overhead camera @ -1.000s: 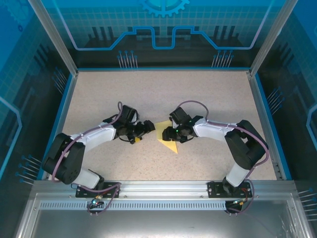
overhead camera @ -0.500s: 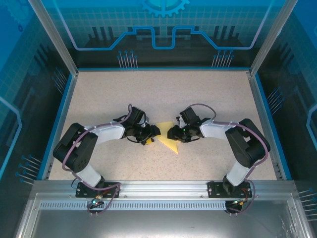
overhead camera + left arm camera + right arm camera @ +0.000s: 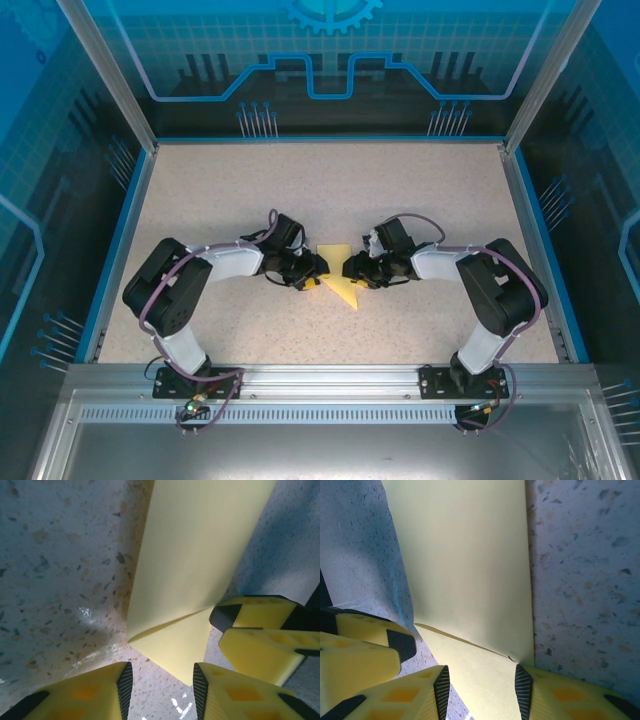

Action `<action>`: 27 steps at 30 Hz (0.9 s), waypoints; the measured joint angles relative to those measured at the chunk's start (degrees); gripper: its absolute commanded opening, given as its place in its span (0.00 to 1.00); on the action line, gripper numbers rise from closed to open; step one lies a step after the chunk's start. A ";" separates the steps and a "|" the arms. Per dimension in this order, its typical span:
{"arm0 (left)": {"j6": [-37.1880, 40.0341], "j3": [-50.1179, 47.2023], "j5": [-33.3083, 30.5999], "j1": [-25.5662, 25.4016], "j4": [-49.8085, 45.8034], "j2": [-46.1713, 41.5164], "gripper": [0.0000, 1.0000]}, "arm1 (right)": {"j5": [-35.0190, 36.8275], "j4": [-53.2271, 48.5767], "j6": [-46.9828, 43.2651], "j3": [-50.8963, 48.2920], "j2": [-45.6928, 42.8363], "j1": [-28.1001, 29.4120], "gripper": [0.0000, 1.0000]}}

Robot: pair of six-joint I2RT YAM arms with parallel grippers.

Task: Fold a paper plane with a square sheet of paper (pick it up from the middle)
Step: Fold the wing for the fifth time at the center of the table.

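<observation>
Down at the left fingers (image 3: 235, 695): they stand parted, and a corner of the yellow paper (image 3: 195, 555) pokes into the gap. One pad is at the paper's edge, but bare desk (image 3: 60, 580) shows before the other, so nothing is pinched there. Across the way the right fingers (image 3: 570, 695) are parted too, and here the sheet fills the whole space from pad to pad. Are they squeezing it or merely straddling it? I cannot tell.

A crease runs across the paper close to both pairs. They come at the sheet from opposite sides, their yellow tips nearly meeting. Seen from above, the left pair sits at the paper's 9 o'clock and the right pair at its 3 o'clock.

The paper itself lies in the middle of the speckled desk, a wedge with its sharpest point aimed at about 5 o'clock.

Further out, both arms lie low and bent at the elbow. The left arm (image 3: 235, 260) sweeps back to its base at 7 o'clock and the right arm (image 3: 440, 262) to 5 o'clock. Both are bolted to the metal rail (image 3: 320, 378) along the near edge. Blue walls (image 3: 450, 60) ring the desk.
</observation>
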 measured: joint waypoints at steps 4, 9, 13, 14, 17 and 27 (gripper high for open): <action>0.02 0.96 -1.25 -0.26 -1.66 0.68 0.39 | -0.35 0.07 -0.02 -0.02 0.00 -0.20 0.43; 0.02 1.68 -1.79 -0.46 -2.51 1.11 0.38 | -0.35 0.00 -0.07 -0.02 0.00 -0.20 0.43; 0.02 2.27 -1.68 -0.63 -2.05 2.12 0.37 | -0.35 0.00 -0.07 -0.02 0.00 -0.20 0.43; 0.02 2.43 -1.55 -0.68 -2.05 2.38 0.37 | -0.35 0.00 -0.07 -0.02 0.00 -0.20 0.42; 0.02 2.91 -1.27 -0.79 -1.66 3.10 0.37 | -0.35 0.00 -0.07 -0.02 0.02 -0.20 0.43; -0.22 3.04 0.61 -0.79 2.23 3.63 0.31 | -0.46 -0.04 -0.70 -0.02 0.00 -0.24 0.43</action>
